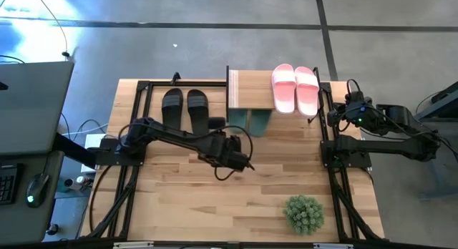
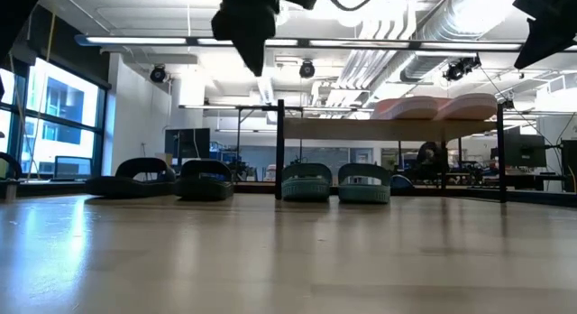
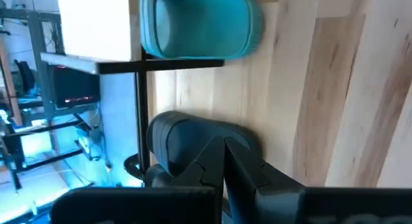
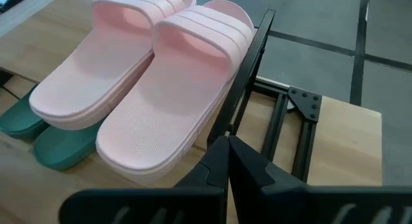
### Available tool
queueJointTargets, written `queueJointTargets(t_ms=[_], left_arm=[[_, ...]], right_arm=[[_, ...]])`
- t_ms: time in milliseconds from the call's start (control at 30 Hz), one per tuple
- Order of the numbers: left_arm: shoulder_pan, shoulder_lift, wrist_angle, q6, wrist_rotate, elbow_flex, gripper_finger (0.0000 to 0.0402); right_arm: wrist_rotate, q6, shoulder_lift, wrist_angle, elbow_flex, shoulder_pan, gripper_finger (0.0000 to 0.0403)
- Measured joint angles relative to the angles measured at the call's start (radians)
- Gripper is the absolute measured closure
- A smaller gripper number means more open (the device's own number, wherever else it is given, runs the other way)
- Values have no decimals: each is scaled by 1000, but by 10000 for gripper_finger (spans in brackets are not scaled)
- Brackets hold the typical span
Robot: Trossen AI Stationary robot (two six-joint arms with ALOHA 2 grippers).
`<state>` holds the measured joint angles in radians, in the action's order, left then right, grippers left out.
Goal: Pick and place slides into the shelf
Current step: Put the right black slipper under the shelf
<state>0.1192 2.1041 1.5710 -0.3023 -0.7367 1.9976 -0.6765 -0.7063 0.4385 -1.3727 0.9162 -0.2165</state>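
The pale pink slides (image 1: pixel 295 88) (image 4: pixel 148 89) lie side by side on the shelf's (image 1: pixel 247 91) wooden top board. Under that board the dark green slides (image 1: pixel 252 123) (image 2: pixel 335 182) (image 3: pixel 199 24) stand on the table, their ends sticking out at the near side. To the left of the shelf, the black slides (image 1: pixel 184 106) (image 2: pixel 167 179) rest on the table. My left gripper (image 1: pixel 240 159) (image 3: pixel 224 150) is shut and hangs above the table, near of the green slides. Also shut, my right gripper (image 1: pixel 334 117) (image 4: pixel 228 147) is at the shelf's right end, beside the pink pair.
A round green spiky plant (image 1: pixel 303 213) stands near the table's near right corner. Black frame rails (image 1: pixel 330 145) run along the table's left and right sides. Bare wood (image 1: pixel 186 199) spreads between the left gripper and the near edge.
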Motion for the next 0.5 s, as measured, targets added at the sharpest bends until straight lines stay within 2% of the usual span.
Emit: queueJointTargets(t_ms=[133,233,400,500], left_arm=[[-7,-72,-3,-18,-20,-81,401],[-29,-129,-17,-57,-37,-194,401],[-103,-271,-224,-40,-39,-451,401],[-164,-363,-371,17,5,-605,401]], right_arm=[[3,0,0,0,0,0,402],[6,0,0,0,0,0,402],[5,0,0,0,0,0,402],[9,0,0,0,0,0,402]])
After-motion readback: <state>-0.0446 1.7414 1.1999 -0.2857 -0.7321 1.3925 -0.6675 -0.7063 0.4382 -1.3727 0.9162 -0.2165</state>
